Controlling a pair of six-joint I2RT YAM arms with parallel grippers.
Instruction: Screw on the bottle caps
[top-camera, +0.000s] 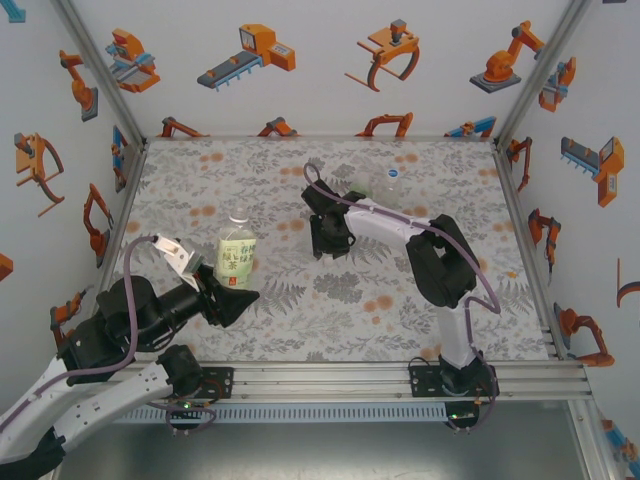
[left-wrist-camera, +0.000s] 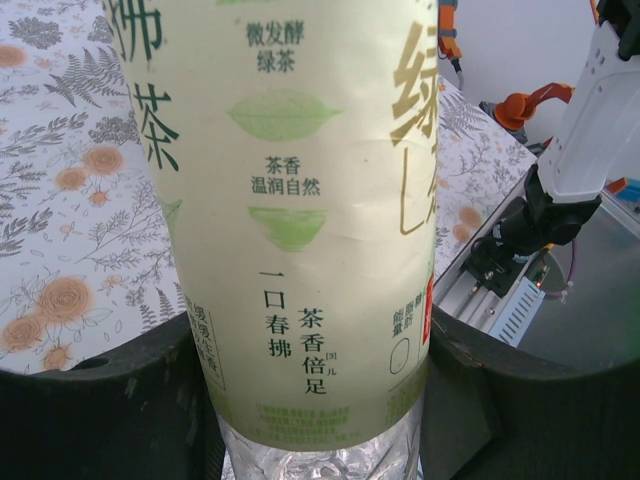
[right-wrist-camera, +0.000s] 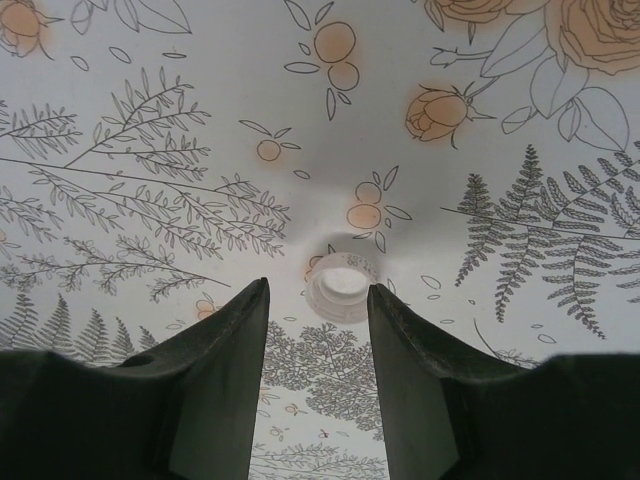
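- Left hand (top-camera: 232, 296) was held high over the near-left part of the counter (top-camera: 200, 170), closed on the lower part of the tea bottle (top-camera: 237, 255).
- The tea bottle stood upright with its base well above the flowered counter, well to the left of the right hand (top-camera: 330, 245).
- Left wrist view: the tea bottle (left-wrist-camera: 300, 250) sat between the two dark fingers (left-wrist-camera: 90, 420). Its pale green label with printed characters faced the camera, and the clear ribbed base showed below the label edge. The left hand (left-wrist-camera: 315, 425) held it from both sides.
- The right arm reached in from the near-right edge, with the right hand pointing down at mid-counter.
- Right wrist view: the right hand (right-wrist-camera: 317, 288) was narrow, with a gap between its fingers (right-wrist-camera: 215, 390) and nothing held in it.
- The cap (right-wrist-camera: 342, 287), whitish and round, lay open side up on the counter (right-wrist-camera: 150, 80) just past the fingertips. The left finger stood clear of it. The right fingertip overlapped its rim in the picture, possibly touching, but the angle was too poor to settle it.
- A clear bottle (top-camera: 392, 186) stood at the back of the counter beyond the right hand, apart from the tea bottle.
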